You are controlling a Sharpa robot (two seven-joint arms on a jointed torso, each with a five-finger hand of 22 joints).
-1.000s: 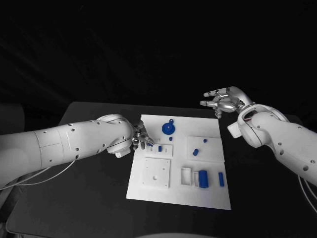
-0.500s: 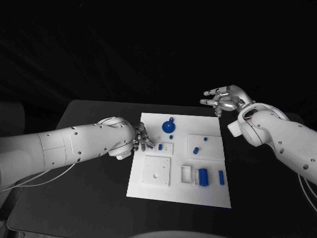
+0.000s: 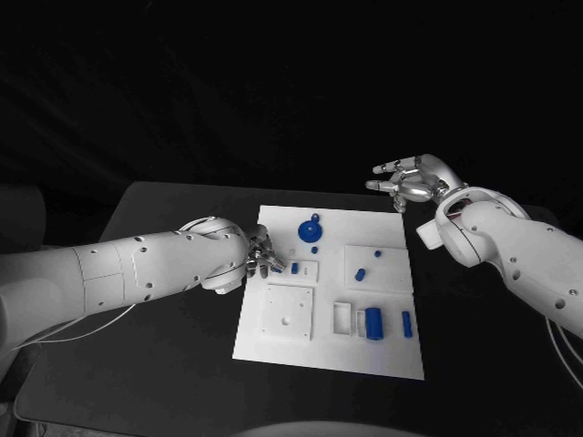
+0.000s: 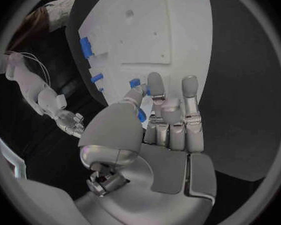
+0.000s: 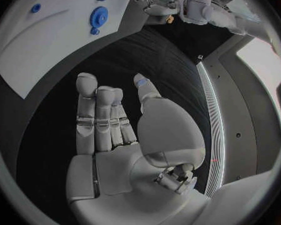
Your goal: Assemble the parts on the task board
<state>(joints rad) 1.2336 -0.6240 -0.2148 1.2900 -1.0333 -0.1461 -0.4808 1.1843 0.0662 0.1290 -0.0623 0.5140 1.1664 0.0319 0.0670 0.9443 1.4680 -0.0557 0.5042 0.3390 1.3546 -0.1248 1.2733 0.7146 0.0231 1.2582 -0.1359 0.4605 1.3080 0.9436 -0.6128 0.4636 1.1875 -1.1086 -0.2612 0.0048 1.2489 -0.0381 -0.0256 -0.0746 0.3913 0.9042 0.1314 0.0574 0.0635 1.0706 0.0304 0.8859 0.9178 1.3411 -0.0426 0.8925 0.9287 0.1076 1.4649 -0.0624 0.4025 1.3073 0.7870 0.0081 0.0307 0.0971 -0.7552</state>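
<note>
Right hand [image 5: 115, 135] empty, fingers apart; blue gear [image 5: 99, 16] on task board [image 5: 47, 45]

Board: your white task board [image 3: 329, 341] lies flat mid-table.
Gear: blue, round [image 3: 311, 234], near its far edge.
Blocks: two upright blue pieces [image 3: 373, 322], near-right slots.

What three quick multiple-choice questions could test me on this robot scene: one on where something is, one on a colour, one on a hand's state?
1. Where is the left hand?
A. At the board's left edge
B. Off the table
C. On the board's near corner

2. What colour is the gear?
A. Red
B. Blue
C. Green

3. What does the right hand hold?
A. The gear
B. A cable
C. Nothing

Answers: 1 A, the head view shows its fingers over the left edge. 2 B, it is plainly blue. 3 C, its fingers are spread and empty, past the board's far right corner.
</note>
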